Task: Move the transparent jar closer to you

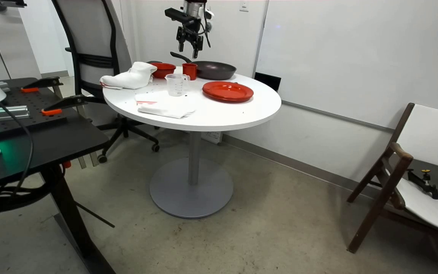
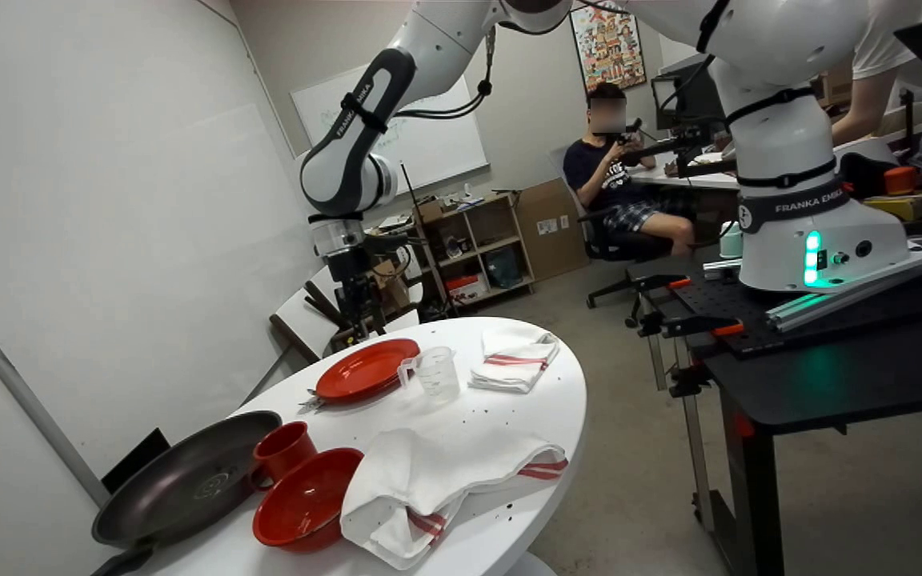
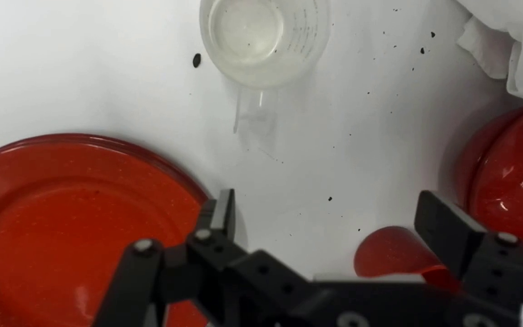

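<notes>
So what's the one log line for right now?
black pincer: open, empty | clear round plastic-looking jar: upright, ungripped | surface: white round table

Big whiteboard (image 1: 356, 57) on wht wall (image 1: 234, 34). Rnd wht counter (image 1: 222, 114) btwn blk desk (image 1: 51, 144) & wood chair (image 1: 424, 205), gray-tan flr (image 1: 280, 213).

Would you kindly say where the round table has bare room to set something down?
One free patch lies between the folded towel, the red plates and the round table's rim; another, bare but for dark crumbs, lies between the measuring jug, the plates and the red bowl. It is crowded where that bowl, the red mug, frying pan and crumpled towel cluster.
</notes>
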`<state>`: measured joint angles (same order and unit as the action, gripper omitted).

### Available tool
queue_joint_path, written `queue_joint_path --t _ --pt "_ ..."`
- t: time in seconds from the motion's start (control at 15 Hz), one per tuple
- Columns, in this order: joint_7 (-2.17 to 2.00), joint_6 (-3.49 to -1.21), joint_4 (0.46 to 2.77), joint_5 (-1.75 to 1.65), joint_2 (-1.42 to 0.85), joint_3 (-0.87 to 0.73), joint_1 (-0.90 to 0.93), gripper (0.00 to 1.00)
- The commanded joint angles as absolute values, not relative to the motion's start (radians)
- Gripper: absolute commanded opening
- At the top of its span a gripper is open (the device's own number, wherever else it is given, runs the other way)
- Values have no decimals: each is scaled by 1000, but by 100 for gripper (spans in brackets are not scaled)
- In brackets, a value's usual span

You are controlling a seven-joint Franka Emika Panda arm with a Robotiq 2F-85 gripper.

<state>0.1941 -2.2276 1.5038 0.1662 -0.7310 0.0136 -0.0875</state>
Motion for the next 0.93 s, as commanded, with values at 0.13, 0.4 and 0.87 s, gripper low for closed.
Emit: queue_joint_path --t 0.13,0.4,0.87 --pt "180 -2179 1437 177 -788 39 -116 100" --pt "189 -2144 1431 193 -806 56 -132 100" --pt "196 -2097 1421 195 -821 58 -142 100"
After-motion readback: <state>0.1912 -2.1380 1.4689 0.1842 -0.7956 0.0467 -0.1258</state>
